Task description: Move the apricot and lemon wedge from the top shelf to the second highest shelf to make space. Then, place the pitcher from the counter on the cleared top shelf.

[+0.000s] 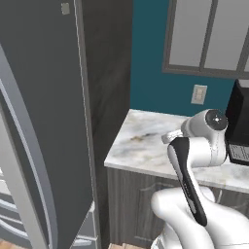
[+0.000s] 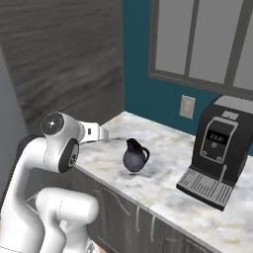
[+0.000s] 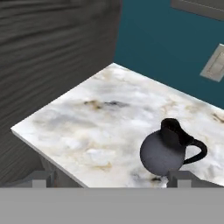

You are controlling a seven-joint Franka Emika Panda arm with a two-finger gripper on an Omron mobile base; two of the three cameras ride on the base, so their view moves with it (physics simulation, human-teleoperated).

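Observation:
The pitcher point(image 2: 135, 155) is a dark glossy jug standing upright on the marbled counter point(image 2: 163, 183), its looped handle turned toward the coffee machine. In the hand view the pitcher point(image 3: 168, 151) sits low and right of centre, just above the right finger tip point(image 3: 183, 177). My gripper point(image 3: 113, 179) is open with nothing between its tips. It hovers over the counter's left end point(image 3: 78, 127), a short way from the jug. From the right base camera the gripper point(image 2: 105, 133) points toward the pitcher. The apricot, the lemon wedge and the shelves are out of view.
A black coffee machine point(image 2: 217, 153) stands on the counter to the right of the pitcher. A dark wood panel point(image 1: 109, 73) walls off the counter's left end, with a grey fridge door point(image 1: 44, 121) beyond it. A wall outlet point(image 2: 187, 106) and a window point(image 2: 207, 39) sit behind.

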